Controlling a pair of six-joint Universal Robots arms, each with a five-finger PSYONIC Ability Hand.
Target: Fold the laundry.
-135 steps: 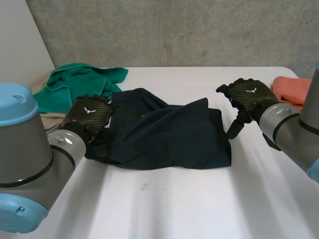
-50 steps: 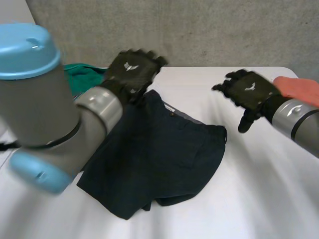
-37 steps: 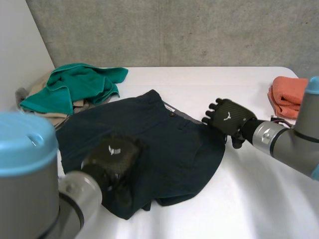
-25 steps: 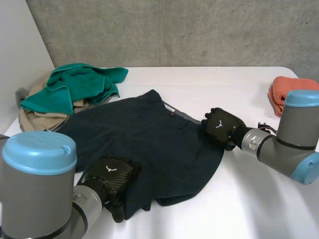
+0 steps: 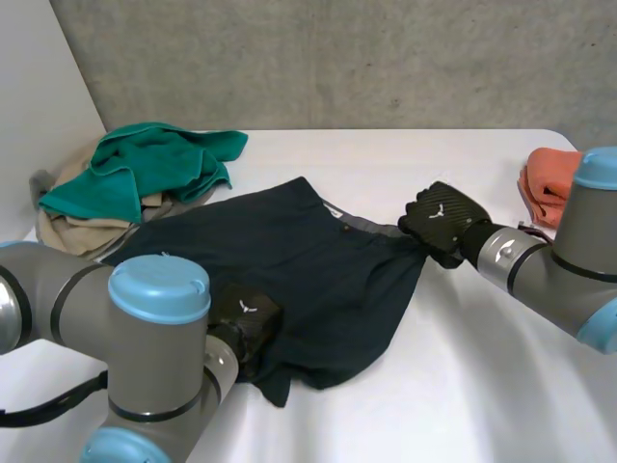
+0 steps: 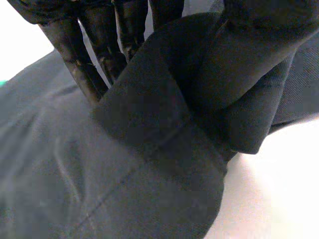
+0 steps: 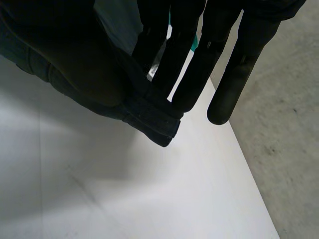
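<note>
Left hand (image 5: 246, 318) pinching a hem fold of dark navy shorts (image 5: 299, 265), right hand (image 5: 439, 220) pinching waistband corner — cloth mostly flat

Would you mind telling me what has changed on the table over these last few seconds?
Both hands came down and pinched the dark shorts: the left hand at the near hem, the right hand at the waistband corner. The green towel and orange cloth stayed put.
</note>
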